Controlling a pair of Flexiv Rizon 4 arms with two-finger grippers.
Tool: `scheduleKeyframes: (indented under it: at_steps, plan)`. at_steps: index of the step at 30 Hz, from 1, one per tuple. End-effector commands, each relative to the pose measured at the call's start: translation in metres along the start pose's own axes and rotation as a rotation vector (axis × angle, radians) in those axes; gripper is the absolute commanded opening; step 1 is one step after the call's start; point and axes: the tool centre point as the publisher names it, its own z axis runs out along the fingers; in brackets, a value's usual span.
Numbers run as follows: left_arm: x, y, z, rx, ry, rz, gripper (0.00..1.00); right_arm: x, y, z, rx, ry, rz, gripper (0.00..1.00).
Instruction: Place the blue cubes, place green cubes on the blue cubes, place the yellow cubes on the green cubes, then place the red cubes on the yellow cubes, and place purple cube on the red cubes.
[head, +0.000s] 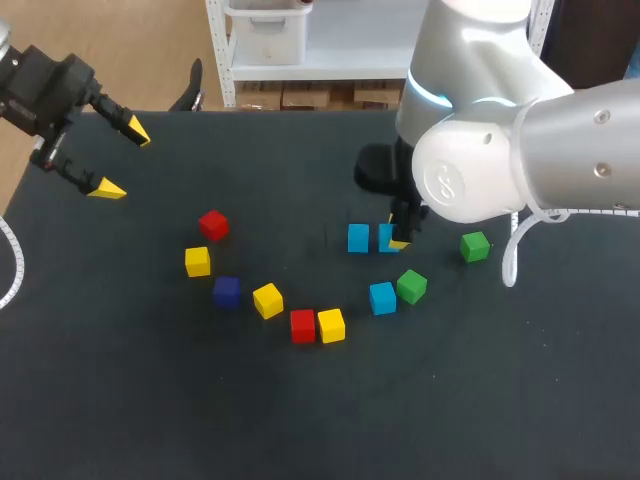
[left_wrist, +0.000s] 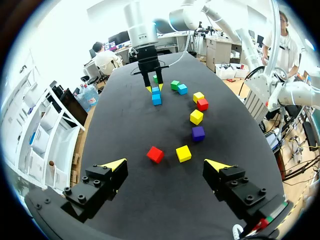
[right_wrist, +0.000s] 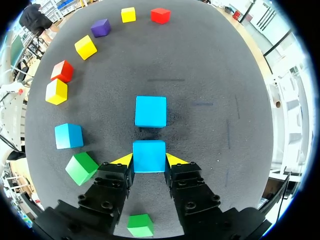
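My right gripper (right_wrist: 149, 161) is shut on a blue cube (right_wrist: 149, 156), low over the dark table (head: 480, 400). A second blue cube (right_wrist: 150, 111) lies just to the left of it; in the head view the pair sits at mid-table (head: 358, 238). A third blue cube (head: 382, 298) and a green cube (head: 411, 286) lie nearer the front, and another green cube (head: 475, 246) lies to the right. Yellow cubes (head: 267, 300), red cubes (head: 302, 325) and one purple cube (head: 226, 291) curve across the left half. My left gripper (head: 122, 160) hangs open and empty at the far left.
The right arm's big white body (head: 520, 150) overhangs the table's right rear and hides part of it. Table edges run along the back and left. The cubes nearest the open left gripper (left_wrist: 166, 165) are a red cube (left_wrist: 155, 154) and a yellow cube (left_wrist: 183, 153).
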Motion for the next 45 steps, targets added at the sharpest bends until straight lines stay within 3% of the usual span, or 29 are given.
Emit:
scheduleKeyframes:
  at_steps: [1,31,38,45]
  plan:
    - [0.0006,-0.0008,0.0,-0.002,-0.001,0.003,1.0,-0.0006,-0.0018,0.0001,-0.005,-0.001,-0.002,0.0]
    - [0.0006,-0.0008,0.0,-0.002,-0.001,0.003,1.0,-0.0013,0.0,0.0025,-0.017,0.001,-0.005,0.0]
    - [0.0006,-0.0008,0.0,-0.002,-0.001,0.003,1.0,-0.0009,0.0,0.0028,-0.016,0.001,-0.005,0.12]
    - [0.0006,-0.0008,0.0,-0.002,-0.001,0.003,1.0,-0.0013,-0.0014,0.0026,-0.013,-0.001,-0.004,0.13]
